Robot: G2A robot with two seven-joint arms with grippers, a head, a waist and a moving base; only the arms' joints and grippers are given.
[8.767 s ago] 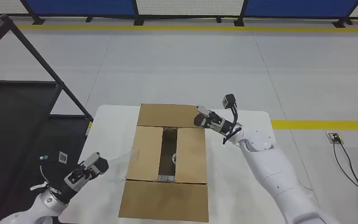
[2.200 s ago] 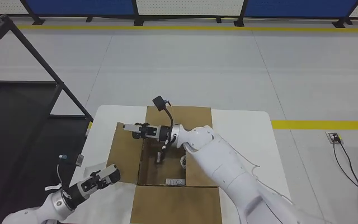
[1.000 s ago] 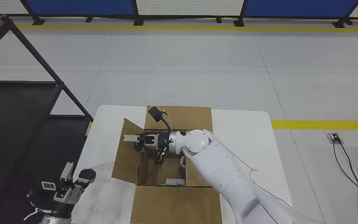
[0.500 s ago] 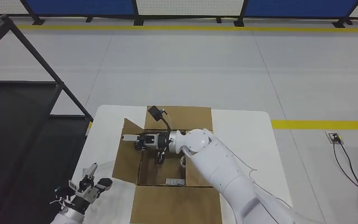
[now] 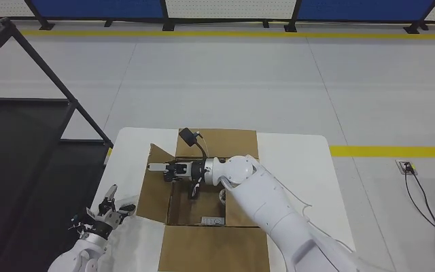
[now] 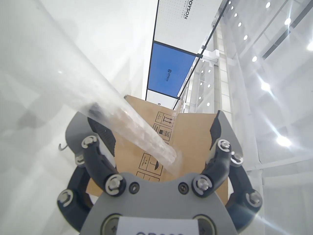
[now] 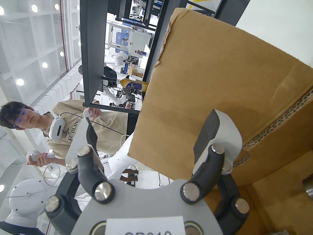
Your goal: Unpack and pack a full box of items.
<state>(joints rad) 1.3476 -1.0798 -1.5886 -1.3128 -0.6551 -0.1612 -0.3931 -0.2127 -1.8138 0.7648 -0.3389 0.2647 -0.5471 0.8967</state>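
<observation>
While its far and near flaps are folded outward, the cardboard box (image 5: 214, 248) sits open mid-table (image 5: 299, 177), small items (image 5: 213, 220) inside. Right gripper (image 5: 158, 167), fingers wide apart & empty, is at the half-raised left flap (image 5: 151, 197), its arm crossing the opening. Left gripper (image 5: 109, 207), also spread & empty, is near the table's near-left corner.

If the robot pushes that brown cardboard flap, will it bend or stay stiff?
The brown cardboard flap probably stays stiff: its cut edge shows corrugated layers. It likely swings at its fold, since it stands tilted up.
</observation>
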